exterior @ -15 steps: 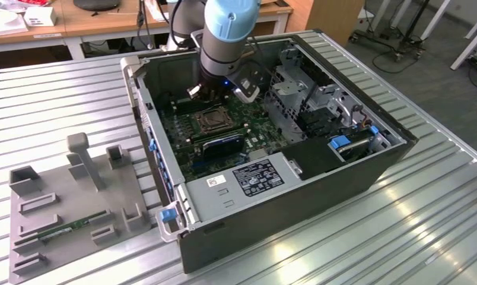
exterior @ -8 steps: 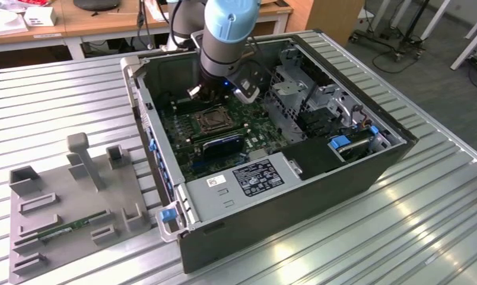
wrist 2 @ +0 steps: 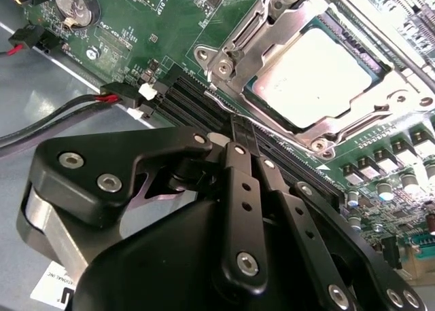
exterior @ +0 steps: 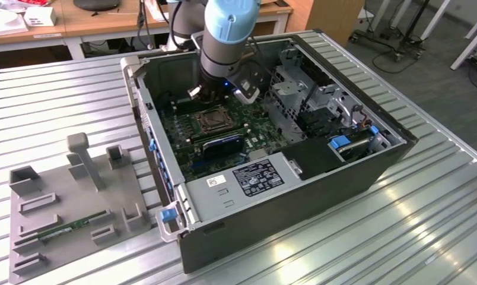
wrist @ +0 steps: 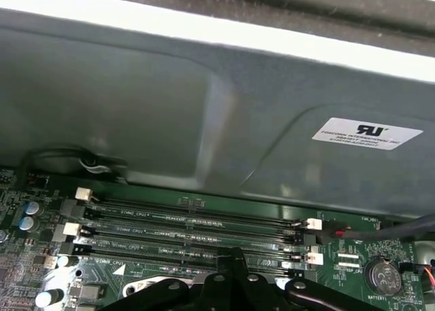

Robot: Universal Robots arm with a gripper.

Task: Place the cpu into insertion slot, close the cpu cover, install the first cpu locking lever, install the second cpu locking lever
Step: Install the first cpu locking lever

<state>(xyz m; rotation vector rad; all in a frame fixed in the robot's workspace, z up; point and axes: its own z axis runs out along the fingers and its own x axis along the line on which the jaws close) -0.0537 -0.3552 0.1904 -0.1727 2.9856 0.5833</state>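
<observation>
Cpu (wrist 2: 316, 77), pale and metallic, lies seated in the insertion slot (wrist 2: 268, 111), and the cpu cover (wrist 2: 255, 43) is folded down over it, its silver frame ringing the chip so the top shows through the window. Whether either locking lever is latched cannot be made out. Just beside the slot, on the green motherboard (wrist 2: 170, 19), run the long black memory slots (wrist: 197, 233). The gripper (wrist 2: 243, 124) hangs over those slots at the slot's edge, its two black fingers (wrist 2: 239, 175) pressed together with nothing between them; whether the tips touch the board is hidden by the gripper's own body. In the first wrist view the fingertips (wrist: 234, 260) rise at the frame's edge before the memory slots, with a coin battery (wrist: 383, 276) off to one side and the grey case wall (wrist: 204, 100) behind, bearing a white sticker (wrist: 370, 133).

In the exterior view the insertion slot (exterior: 210, 120) sits mid-board inside the open computer case (exterior: 302, 196), which lies on its side on a ribbed metal table (exterior: 397, 237). The blue-jointed arm (exterior: 226, 35) reaches down into the case just behind the slot. Well apart from the case, toward the exterior view's left, a grey fixture tray (exterior: 56, 237) holds a green memory stick (exterior: 72, 228). Beyond the table stand wooden desks (exterior: 88, 24) and a grey floor (exterior: 428, 65); the arm's upper part is cut off by the frame.
</observation>
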